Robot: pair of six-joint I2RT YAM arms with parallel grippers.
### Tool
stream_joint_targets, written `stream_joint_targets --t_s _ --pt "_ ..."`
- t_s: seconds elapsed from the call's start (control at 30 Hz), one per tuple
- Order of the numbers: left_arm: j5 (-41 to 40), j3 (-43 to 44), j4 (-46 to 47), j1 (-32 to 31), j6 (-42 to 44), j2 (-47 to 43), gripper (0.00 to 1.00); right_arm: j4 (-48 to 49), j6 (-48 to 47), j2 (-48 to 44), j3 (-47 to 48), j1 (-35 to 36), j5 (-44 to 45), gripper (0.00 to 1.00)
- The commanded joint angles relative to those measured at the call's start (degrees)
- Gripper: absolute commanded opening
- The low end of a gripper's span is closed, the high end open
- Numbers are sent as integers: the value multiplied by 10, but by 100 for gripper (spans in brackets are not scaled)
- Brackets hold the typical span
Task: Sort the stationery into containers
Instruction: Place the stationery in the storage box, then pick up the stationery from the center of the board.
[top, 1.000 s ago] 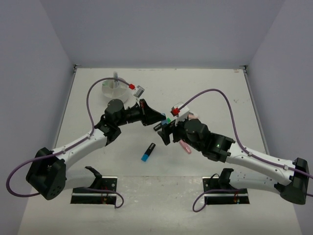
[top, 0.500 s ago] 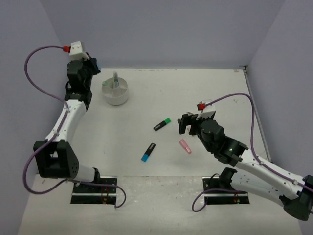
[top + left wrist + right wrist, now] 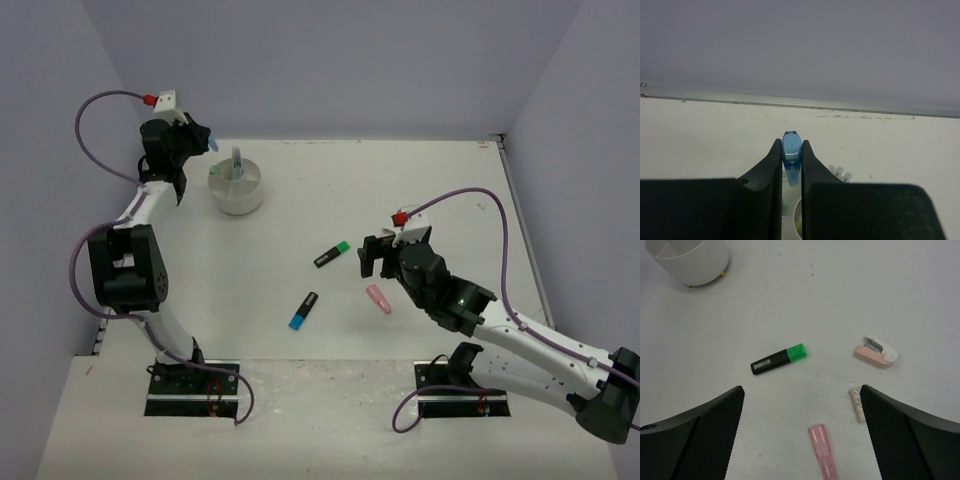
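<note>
White round plastic tub (image 3: 238, 203) stands near the far-left edge of the table (image 3: 450, 180), a thin pen (image 3: 237, 160) upright inside. Left gripper (image 3: 205, 143) near it pinches a blue-capped highlighter (image 3: 791, 150). Right gripper (image 3: 372, 257) hangs spread wide over open mid-table.

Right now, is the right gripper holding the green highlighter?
No, the right gripper is open, and the green highlighter lies loose below it, untouched.

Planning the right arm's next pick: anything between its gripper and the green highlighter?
Nothing visible. The right gripper is open above bare table; the green highlighter lies ahead. The pink highlighter, eraser and stapler lie to one side, clear of it.
</note>
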Motion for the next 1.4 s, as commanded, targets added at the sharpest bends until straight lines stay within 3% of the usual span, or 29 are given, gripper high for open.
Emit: stream_joint_targets --t_s 0.0,0.4,0.43,0.47,0.53,0.7,0.8,0.87,0.93,0.97,1.1,1.37 --pt "22 -25 83 2 -20 24 0 8 9 -6 0 -2 0 99" --pt "52 -68 117 2 -40 51 2 9 3 15 8 -2 0 99" --pt "47 -71 117 2 -39 50 12 9 3 18 9 -2 0 99" --pt "39 -71 111 2 -42 49 32 9 3 20 10 -2 0 99" --pt "37 -71 105 3 -39 49 37 8 1 22 10 -2 -3 99" --pt "29 -33 46 1 -55 9 40 4 -11 41 10 -9 -30 99" --pt "2 21 -50 0 -78 -31 56 -23 -15 80 25 -25 -76 95" --pt "-37 49 -118 0 -110 -82 79 -69 -5 122 51 -32 -96 90" --pt "-48 27 -167 0 -142 -155 96 -191 22 187 108 -48 -119 84" --pt "-34 9 -168 0 -162 -209 99 -234 34 222 124 -60 -141 83" --pt "53 -129 -125 -13 -179 -391 100 -300 47 303 152 -79 -199 80" --pt "146 -245 -182 -23 -123 -541 100 -339 35 422 189 -100 -270 69"
